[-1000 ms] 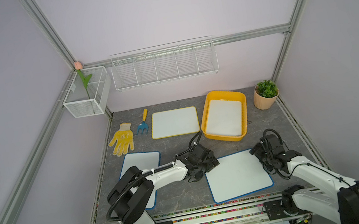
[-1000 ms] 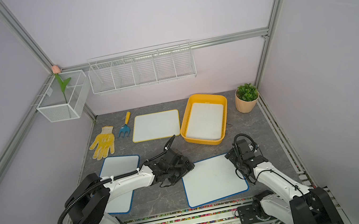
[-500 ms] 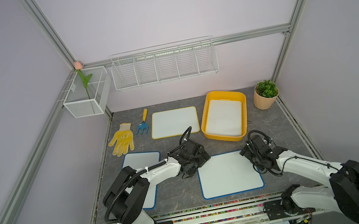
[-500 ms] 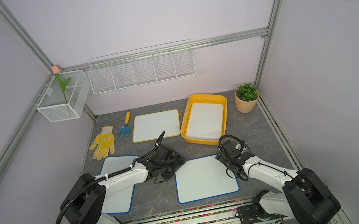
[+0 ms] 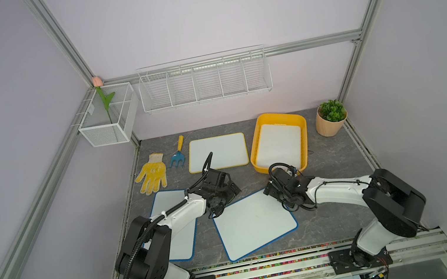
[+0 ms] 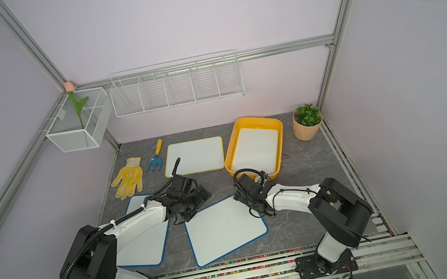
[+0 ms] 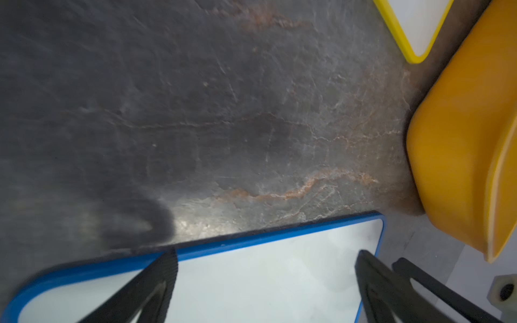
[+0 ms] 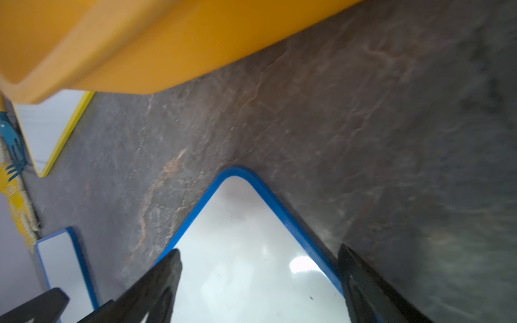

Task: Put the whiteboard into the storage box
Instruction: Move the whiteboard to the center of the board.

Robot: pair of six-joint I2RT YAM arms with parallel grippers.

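1. Blue-framed whiteboard (image 5: 254,223) lies flat on table (image 5: 333,167), front-centre, skewed vs. table edge. It is outside the storage box; seen in both top views.
2. Storage box (image 5: 255,153) sits back-right on the table. A white board (image 5: 279,144) lies inside it. The box's near corner is close to the blue-framed whiteboard's far-right corner, w/ a strip of table between.
3. L gripper (image 7: 265,254): released, jaws wide apart, nothing pinched. L wrist view shows its fingers (image 7: 156,279) over the board's far edge, one tip at the blue frame, the other near the corner toward the box. Contact w/ surface: can't tell.
4. R gripper (image 8: 258,251): slightly closed, jaws spread. It straddles the board corner nearest the box; one finger is over the white face, the other finger (image 8: 361,279) is at the frame edge. Touching or not: can't tell, view is blurred.
5. Both arms reach in low from the front rail, one at each far corner of the board.
6. 2nd blue-framed board (image 5: 168,205) lies flat front-left, partly under the L arm.
7. Yellow-framed board (image 5: 218,152) lies flat at the back, just left of the box.
8. Left of that are a garden fork (image 5: 176,154), then a yellow glove (image 5: 152,174).
9. Potted plant (image 5: 332,119) stands in the back-right corner, right of the box.
10. On the walls: wire rack (image 5: 204,83) on the back wall; mesh basket (image 5: 111,126) at the left corner, w/ a tulip (image 5: 97,81) standing in it.
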